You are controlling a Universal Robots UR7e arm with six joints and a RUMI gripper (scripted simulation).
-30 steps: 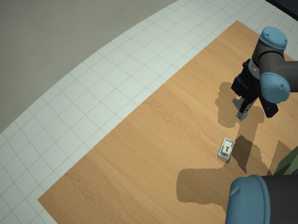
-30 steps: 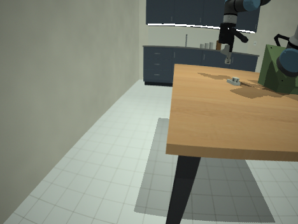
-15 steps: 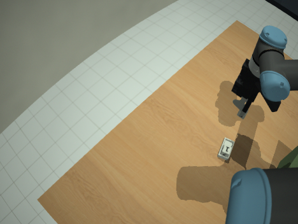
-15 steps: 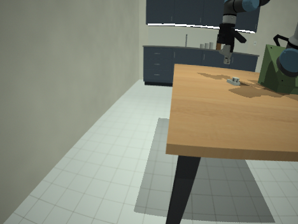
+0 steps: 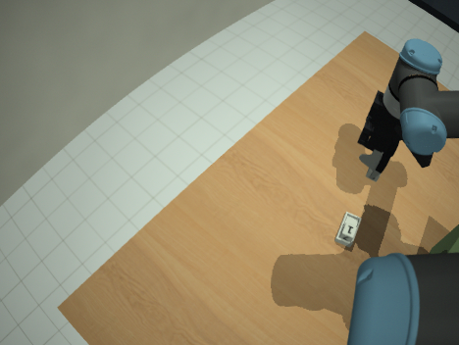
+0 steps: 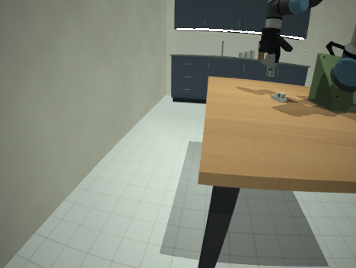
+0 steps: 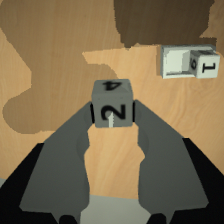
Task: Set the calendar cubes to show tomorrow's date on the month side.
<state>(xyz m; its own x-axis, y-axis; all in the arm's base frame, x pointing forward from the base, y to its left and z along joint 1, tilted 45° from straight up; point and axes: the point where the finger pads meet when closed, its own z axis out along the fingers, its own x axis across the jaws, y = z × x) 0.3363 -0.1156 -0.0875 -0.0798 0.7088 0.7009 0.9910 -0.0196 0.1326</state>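
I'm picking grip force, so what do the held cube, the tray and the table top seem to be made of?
Held cube: grey, matte, flat even shade with black printed digits; probably plastic or painted wood.
Tray: off-white, matte, smooth walls; likely plastic.
Table top: light wood, visible grain, satin look.
The tool is shut on the cube.

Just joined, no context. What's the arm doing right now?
The two-jaw gripper is shut on a small grey number cube, held in the air above the wooden table; the faces showing read 2 and 4. The white calendar tray sits on the table with one slot vacant and the other cube, showing 1, seated in it.
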